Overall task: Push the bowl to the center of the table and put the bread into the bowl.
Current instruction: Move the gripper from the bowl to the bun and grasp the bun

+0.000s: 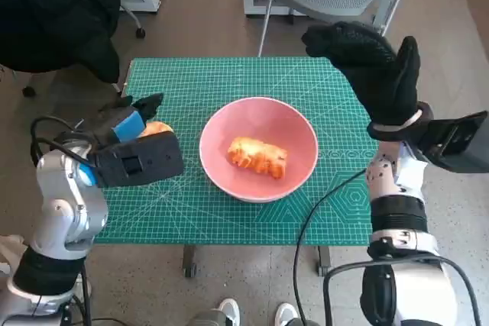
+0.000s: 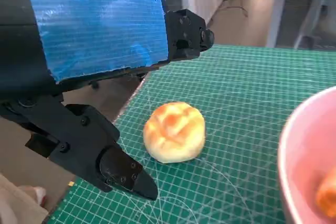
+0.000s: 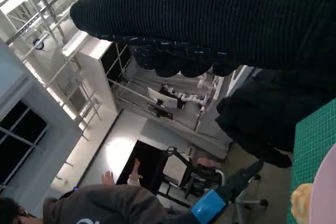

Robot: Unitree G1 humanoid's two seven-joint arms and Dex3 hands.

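Pink bowl (image 1: pixel 258 148) mid-tabletop (image 1: pixel 229 82) holding one bread (image 1: pixel 257 156), round bun (image 2: pixel 174 131) beside left hand (image 1: pixel 130 124) with fingers (image 2: pixel 123 171) spread empty, gloved right hand (image 1: pixel 374 66) raised, open, holding nothing

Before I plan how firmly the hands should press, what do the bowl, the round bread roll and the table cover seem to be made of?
Bowl: smooth pink, matte with a faint sheen, likely plastic or melamine; ceramic is possible.
Round bread roll: glossy golden crust with paler sides; the even shine may mean a foam or plastic replica.
Table cover: green cutting mat with a printed white grid, seemingly matte vinyl or rubber.
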